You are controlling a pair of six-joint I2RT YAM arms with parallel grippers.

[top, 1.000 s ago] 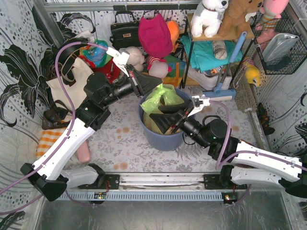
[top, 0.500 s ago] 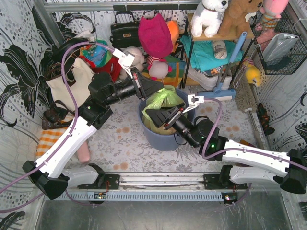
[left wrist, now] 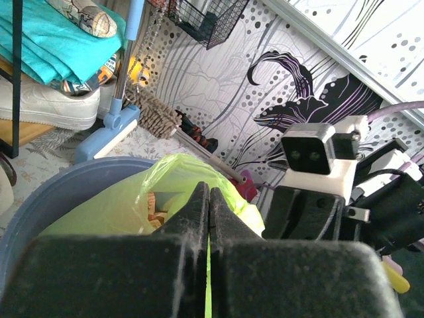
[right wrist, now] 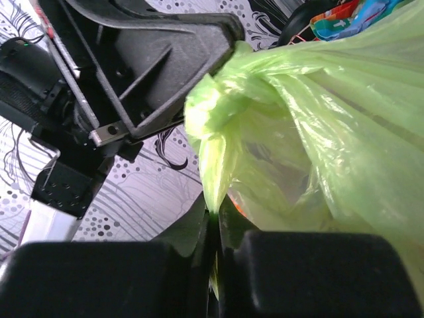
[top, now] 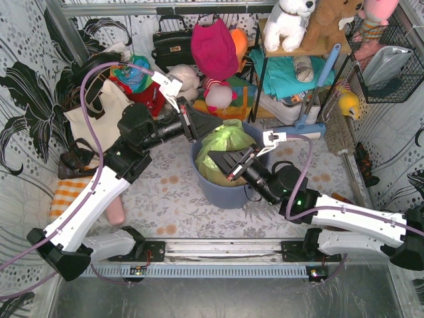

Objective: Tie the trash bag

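Between the tightly pressed fingers of the left gripper runs a thin sliver of green, so they are pinching a fold of the trash bag. Just in front of those tips, the right gripper is clamped as well, and a twisted strand of the same film drops straight into the seam between its fingers. Both arms have plastic in hand.

The bag sits in the round blue-grey bin, its top ballooning above the rim and caught between the two sets of fingertips.

How will it handle? Light, by the look of it, since only crumpled paper shows inside. The film seems soft and limp, with no stiffness to hold a shape. It is probably slick enough to slide out of a loose pinch and thin enough to stretch or tear under a hard tug. The places to hold look like the gathered strands at the mouth, not the taut belly, because bunched plastic gives the fingers more to bite on.

As for looks, the bag is translucent light green, glossy and full of creases, with tan-orange paper showing through. In the right wrist view a wadded lump of film sits right at the left fingertips.
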